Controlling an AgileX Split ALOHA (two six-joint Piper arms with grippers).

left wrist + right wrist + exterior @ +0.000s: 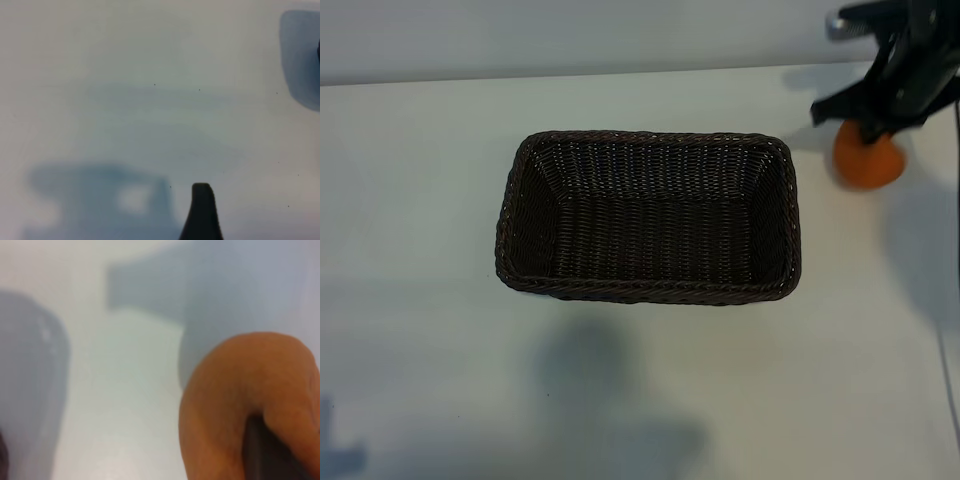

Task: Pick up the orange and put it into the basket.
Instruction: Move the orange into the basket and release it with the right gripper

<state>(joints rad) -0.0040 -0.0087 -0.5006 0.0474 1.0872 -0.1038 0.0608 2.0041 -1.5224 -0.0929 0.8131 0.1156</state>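
1. The right pincer (873,128) was clamped on the orange (869,160) at the far right of the white bench (420,300), to the right of the basket (647,216) and apart from it.
2. By my judgement the grasp was made and the carry was in hand; next the fruit needed taking left over the braided rim, then releasing above the empty woven floor.
3. The left pincer (202,212) hung parked over bare bench, its jaws spread wide and holding nothing.
4. The bench was pale and plain, crossed by soft shadows; a light wall ran behind its far edge.
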